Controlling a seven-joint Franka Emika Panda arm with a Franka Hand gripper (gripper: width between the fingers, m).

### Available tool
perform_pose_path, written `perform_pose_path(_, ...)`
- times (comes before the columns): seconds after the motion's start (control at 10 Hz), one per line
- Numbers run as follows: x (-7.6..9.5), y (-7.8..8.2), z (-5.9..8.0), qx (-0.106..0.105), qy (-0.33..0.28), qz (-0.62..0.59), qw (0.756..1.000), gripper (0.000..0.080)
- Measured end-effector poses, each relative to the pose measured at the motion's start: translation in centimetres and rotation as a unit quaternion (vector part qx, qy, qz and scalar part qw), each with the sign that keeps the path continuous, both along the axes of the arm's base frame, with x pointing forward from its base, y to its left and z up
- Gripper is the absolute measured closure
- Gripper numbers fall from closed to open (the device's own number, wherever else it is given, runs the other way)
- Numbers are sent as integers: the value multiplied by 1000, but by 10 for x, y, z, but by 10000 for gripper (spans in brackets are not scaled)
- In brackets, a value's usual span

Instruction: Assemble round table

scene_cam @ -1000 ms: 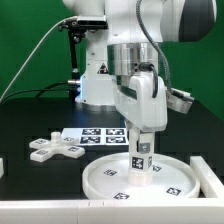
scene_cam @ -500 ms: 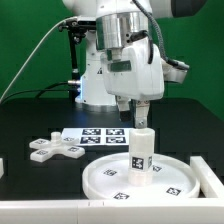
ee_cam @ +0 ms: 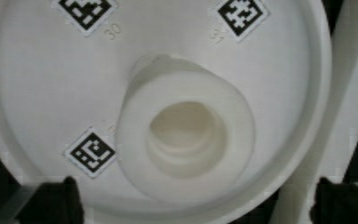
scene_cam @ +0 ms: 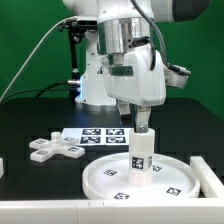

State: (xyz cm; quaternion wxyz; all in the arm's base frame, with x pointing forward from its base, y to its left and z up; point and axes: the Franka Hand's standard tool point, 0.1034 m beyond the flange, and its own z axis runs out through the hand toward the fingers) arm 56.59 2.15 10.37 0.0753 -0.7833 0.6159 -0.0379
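Gripper (scene_cam: 143,126) over upright (tagged) white leg (scene_cam: 141,157)

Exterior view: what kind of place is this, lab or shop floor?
Probably a robotics lab test cell: green backdrop curtain, black tabletop carrying the marker board and a tagged white cross-shaped foot.

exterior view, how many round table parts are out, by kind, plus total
round disc: 1
cylinder leg: 1
cross-shaped foot: 1
total: 3
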Motion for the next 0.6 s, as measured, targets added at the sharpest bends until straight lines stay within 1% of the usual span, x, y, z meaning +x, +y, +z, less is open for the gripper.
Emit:
perform_pose_path(0.1,-3,-14,6,-7,-8,50,999,151)
perform_pose_path(0.2,-13,-26,11,-10,-10,79,997,151)
perform_pose_path(0.3,-18,-31,14,-11,-11,96,995,151)
perform_pose_path(0.4,-18,-37,20,-20,-15,148,989,151)
perform_pose_path(0.5,-18,-39,21,-31,-23,180,983,151)
perform_pose_path(0.6,-16,-38,20,-38,-30,197,979,151)
